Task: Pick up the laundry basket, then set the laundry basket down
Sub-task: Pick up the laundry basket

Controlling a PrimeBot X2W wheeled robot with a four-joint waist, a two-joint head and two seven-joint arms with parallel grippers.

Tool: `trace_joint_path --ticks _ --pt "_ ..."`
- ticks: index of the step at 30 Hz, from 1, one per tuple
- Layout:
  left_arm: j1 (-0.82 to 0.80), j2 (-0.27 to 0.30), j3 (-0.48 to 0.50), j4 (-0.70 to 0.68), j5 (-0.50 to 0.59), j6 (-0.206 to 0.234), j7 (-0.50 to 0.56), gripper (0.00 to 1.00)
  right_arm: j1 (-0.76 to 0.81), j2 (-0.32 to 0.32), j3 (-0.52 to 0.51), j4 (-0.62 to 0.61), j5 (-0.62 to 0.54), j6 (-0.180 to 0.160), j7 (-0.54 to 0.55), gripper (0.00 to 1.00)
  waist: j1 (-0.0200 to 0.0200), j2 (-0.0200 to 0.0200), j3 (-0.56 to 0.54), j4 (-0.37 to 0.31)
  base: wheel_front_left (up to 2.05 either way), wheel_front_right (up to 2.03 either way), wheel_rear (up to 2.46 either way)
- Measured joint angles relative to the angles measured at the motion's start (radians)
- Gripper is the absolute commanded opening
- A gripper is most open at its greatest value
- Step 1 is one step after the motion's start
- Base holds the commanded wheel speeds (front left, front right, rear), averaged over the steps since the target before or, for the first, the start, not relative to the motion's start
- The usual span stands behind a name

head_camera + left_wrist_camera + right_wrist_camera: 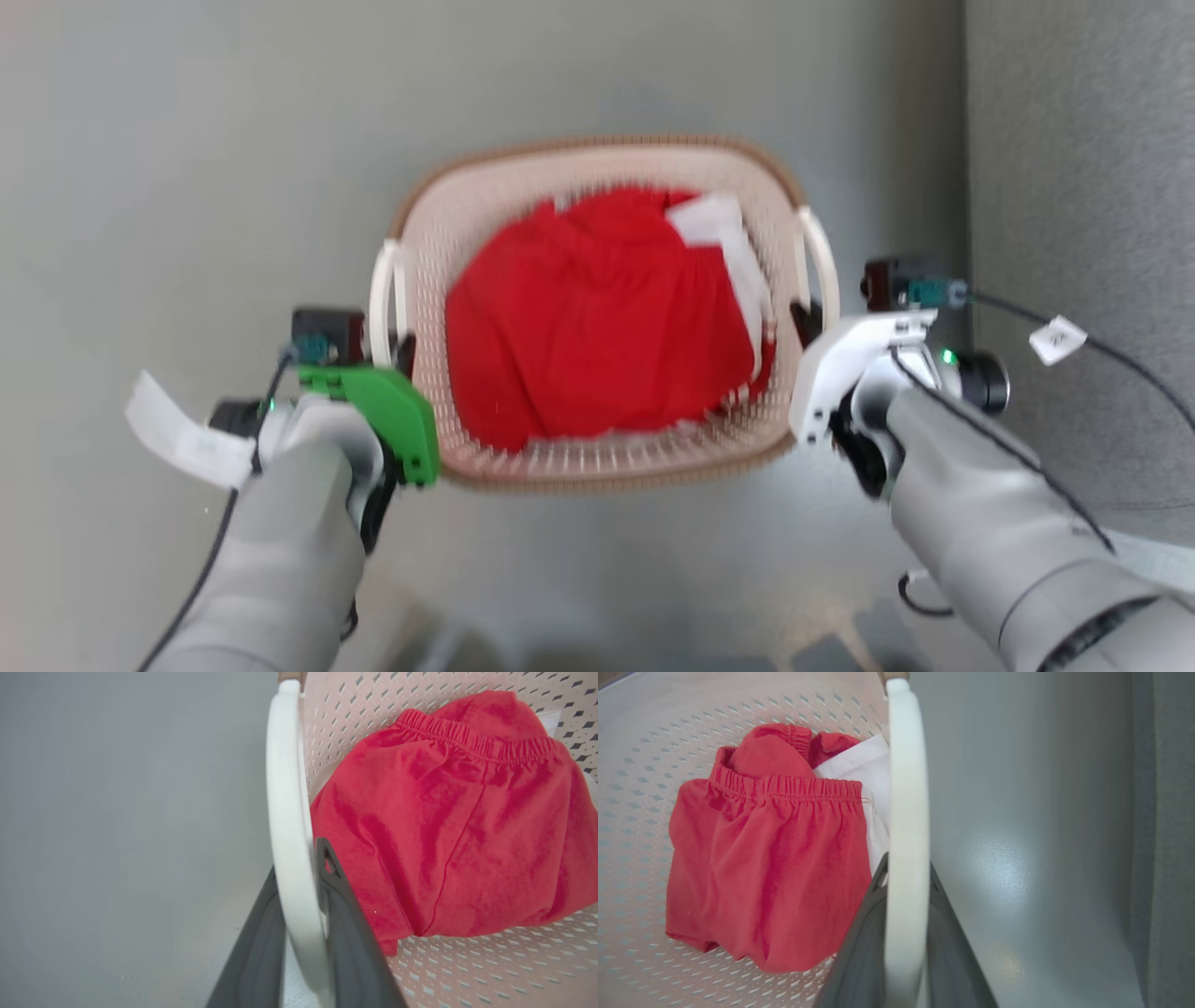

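Observation:
The laundry basket (439,233), cream-white and perforated with a brown rim, sits between my two arms over the grey floor. It holds a red garment (597,317) and a white cloth (719,229). My left gripper (397,350) is shut on the basket's left white handle (287,812), with a dark finger on each side of the bar. My right gripper (808,322) is shut on the right white handle (906,788) in the same way. The head view is blurred, and I cannot tell whether the basket rests on the floor or hangs above it.
A grey textured surface (1074,187) runs along the right side, close to the right arm. Smooth grey floor (187,187) spreads out to the left of and beyond the basket. Black cables with white tags (1057,338) trail from both wrists.

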Motion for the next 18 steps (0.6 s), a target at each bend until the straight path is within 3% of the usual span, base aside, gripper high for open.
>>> trace_joint_path --ticks 18 --pt "0.19 -0.001 -0.04 0.026 -0.063 -0.014 0.063 0.0 0.211 0.006 0.072 -0.028 0.104 -0.001 0.083 0.0 0.0 0.0 -0.234 -0.007 0.0 0.0 0.0"
